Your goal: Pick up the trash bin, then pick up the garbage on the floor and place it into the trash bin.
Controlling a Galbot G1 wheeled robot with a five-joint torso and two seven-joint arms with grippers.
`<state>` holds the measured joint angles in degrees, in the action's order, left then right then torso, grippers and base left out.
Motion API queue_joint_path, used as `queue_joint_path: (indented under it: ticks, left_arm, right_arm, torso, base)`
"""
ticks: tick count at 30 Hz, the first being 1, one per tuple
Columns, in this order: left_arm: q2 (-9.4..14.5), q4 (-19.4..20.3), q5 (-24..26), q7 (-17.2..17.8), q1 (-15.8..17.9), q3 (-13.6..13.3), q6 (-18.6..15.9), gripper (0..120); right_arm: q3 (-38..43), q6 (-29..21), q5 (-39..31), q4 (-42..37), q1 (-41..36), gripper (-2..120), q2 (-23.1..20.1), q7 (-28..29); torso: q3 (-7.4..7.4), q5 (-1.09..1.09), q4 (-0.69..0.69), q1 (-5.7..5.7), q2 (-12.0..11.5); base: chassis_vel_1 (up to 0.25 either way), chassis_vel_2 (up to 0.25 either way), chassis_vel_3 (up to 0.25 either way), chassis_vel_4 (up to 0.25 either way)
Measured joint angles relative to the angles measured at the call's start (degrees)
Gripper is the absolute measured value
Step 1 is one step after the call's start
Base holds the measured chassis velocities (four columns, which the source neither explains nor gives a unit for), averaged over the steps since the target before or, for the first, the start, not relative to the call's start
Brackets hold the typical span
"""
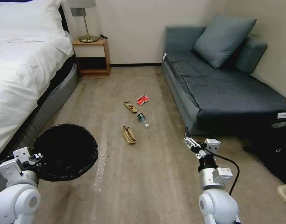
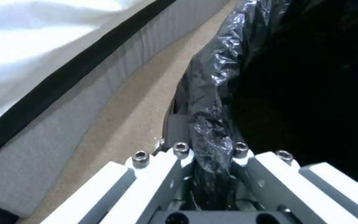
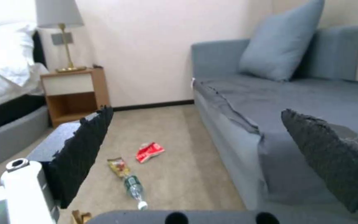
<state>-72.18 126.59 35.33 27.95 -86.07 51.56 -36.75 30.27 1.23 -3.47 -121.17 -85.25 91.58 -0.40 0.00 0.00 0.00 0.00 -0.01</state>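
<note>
The trash bin [image 1: 66, 152], round and lined with a crinkly black bag, hangs above the carpet at lower left. My left gripper [image 1: 35, 157] is shut on its left rim. The left wrist view shows the bag-covered rim [image 2: 216, 93] pinched between that gripper's [image 2: 212, 161] fingers. The garbage lies mid-floor: a crumpled brown paper bag [image 1: 128, 135], a green bottle [image 1: 142, 119], a yellow-brown wrapper [image 1: 130, 106] and a red-and-white packet [image 1: 143, 100]. My right gripper [image 1: 188, 137] hovers open and empty, right of the litter by the sofa. Between its pads [image 3: 84, 155] I see the packet [image 3: 149, 151], wrapper [image 3: 119, 166] and bottle [image 3: 133, 188].
A white bed [image 1: 21, 71] runs along the left. A grey sofa [image 1: 230, 87] lines the right. A wooden nightstand [image 1: 93, 56] with a lamp stands at the far wall. A black backpack [image 1: 273, 149] sits on the floor at right. Open carpet surrounds the litter.
</note>
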Motion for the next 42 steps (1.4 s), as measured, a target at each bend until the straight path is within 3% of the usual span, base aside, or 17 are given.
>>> queue_joint_path:
  ticks: [15,34,42]
  left_arm:
    - [-0.65,-0.48,-0.91,-0.15,0.29,-0.66,0.55,3]
    - [-1.09,-1.18,-1.60,-0.30,0.48,-1.05,0.93,3]
    - [-1.33,-1.42,-1.89,-0.40,0.55,-1.19,1.08,3]
  right_arm:
    - [-0.02,1.69,0.95,0.26,-0.54,100,0.34,-1.68]
    - [-0.71,2.65,1.82,0.59,-0.50,100,0.55,-3.28]
    - [-0.82,5.97,2.84,1.75,-0.30,100,0.20,-4.32]
  torso:
    - [0.00,0.01,0.00,0.00,0.02]
    - [0.00,-0.01,0.00,-0.01,0.01]
    - [0.01,0.00,-0.01,0.00,0.00]
  base:
    - [-0.068,0.073,0.070,-0.067]
    - [-0.278,0.273,0.280,-0.288]
    - [-0.266,0.268,0.266,-0.272]
